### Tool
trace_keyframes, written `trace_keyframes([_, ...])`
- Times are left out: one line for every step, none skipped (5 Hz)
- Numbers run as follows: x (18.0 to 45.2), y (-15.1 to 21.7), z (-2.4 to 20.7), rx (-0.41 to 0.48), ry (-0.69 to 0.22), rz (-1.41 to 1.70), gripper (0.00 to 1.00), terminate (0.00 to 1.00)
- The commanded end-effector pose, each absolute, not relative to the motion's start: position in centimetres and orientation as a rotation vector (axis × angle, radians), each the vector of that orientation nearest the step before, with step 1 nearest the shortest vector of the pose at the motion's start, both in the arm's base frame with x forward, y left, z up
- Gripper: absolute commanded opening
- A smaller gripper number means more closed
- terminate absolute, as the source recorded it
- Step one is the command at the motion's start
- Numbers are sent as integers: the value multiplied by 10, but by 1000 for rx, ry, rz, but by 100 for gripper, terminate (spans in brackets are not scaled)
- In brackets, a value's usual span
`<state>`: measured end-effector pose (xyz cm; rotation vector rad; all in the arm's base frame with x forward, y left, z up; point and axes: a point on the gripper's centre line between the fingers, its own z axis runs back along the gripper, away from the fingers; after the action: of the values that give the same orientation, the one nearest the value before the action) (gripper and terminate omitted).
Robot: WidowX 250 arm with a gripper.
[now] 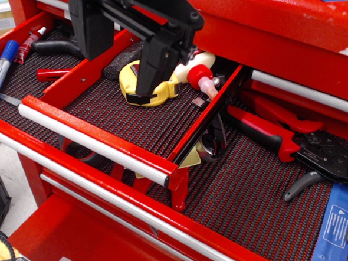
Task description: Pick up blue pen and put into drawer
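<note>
1. Blue pen (0, 72) lies at 9 o'clock on the mesh liner of the wide lower drawer (241, 194), cap up-frame, outside the narrow drawer (122, 112).
2. Small red-capped tube (30, 43) sits just beside it at 10 o'clock.
3. Pincer (120, 50) hangs at 12 o'clock over the narrow drawer, jaws apart, holding nothing.
4. Under it: yellow tape measure (146, 84) and glue bottle (198, 70).
5. Red-handled pliers (280, 137) lie at 3 o'clock.
</note>
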<state>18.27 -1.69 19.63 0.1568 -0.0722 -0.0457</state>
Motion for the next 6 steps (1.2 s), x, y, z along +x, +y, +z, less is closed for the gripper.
trace_keyframes([183,-17,196,157,-72,-46,100,0])
trace_keyframes([200,20,182,315,-65,202,100,0])
trace_keyframes([214,68,181,402,-38,411,100,0])
trace_keyframes([224,119,176,437,-24,578,100,0])
trace_keyframes([225,169,169,477,-23,613,100,0])
trace_keyframes([220,218,150,515,-44,576,100,0])
